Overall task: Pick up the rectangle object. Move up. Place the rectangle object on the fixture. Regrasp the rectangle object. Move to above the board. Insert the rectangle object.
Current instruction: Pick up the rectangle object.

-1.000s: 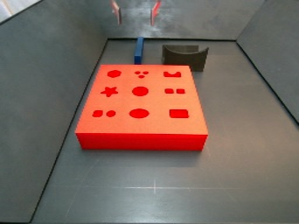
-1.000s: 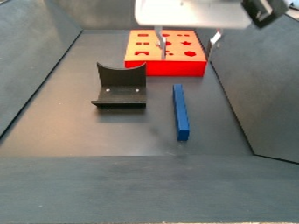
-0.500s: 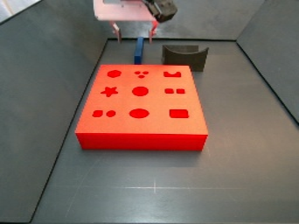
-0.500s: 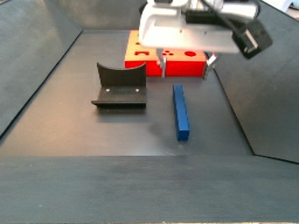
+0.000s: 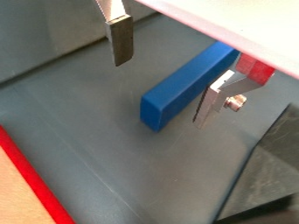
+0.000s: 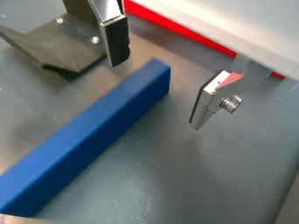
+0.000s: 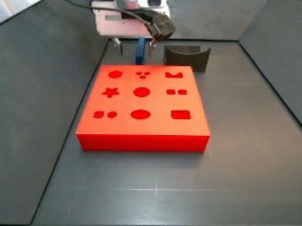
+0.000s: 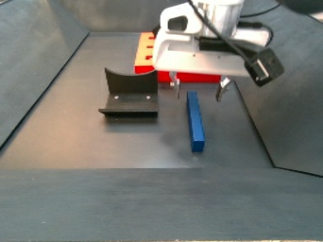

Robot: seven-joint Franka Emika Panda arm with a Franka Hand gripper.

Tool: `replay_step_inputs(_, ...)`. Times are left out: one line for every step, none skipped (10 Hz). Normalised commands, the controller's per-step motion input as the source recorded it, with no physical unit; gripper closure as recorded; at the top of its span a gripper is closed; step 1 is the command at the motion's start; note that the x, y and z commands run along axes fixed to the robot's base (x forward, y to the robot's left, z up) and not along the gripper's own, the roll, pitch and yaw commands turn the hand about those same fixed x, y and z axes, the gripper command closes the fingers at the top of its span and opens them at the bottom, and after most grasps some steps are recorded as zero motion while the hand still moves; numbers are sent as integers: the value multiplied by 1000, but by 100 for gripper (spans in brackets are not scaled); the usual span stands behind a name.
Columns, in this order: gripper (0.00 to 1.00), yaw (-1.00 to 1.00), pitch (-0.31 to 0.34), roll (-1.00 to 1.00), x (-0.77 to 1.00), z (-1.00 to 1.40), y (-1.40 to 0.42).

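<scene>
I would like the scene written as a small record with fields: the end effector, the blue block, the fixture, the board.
end effector: open, low over the floor, fingers on either side of the block's end nearest the board, not touching it in both wrist views
rectangle object: blue, lying flat on the floor, not lifted
fixture: dark stand beside the block, nothing on it
board: red, flat on the floor, cutouts unfilled in a side view
</scene>
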Motion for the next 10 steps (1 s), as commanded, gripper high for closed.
replay_step_inputs(0,0,-174,80,-20,-554,0)
replay_step_inputs(0,0,-31,-20,-23,0,14)
replay_step_inputs(100,0,0,0,0,0,0)
replay_step_inputs(100,0,0,0,0,0,0)
replay_step_inputs(100,0,0,0,0,0,0)
replay_step_inputs(100,0,0,0,0,0,0)
replay_step_inputs(100,0,0,0,0,0,0)
replay_step_inputs(100,0,0,0,0,0,0)
replay_step_inputs(100,0,0,0,0,0,0)
replay_step_inputs(100,0,0,0,0,0,0)
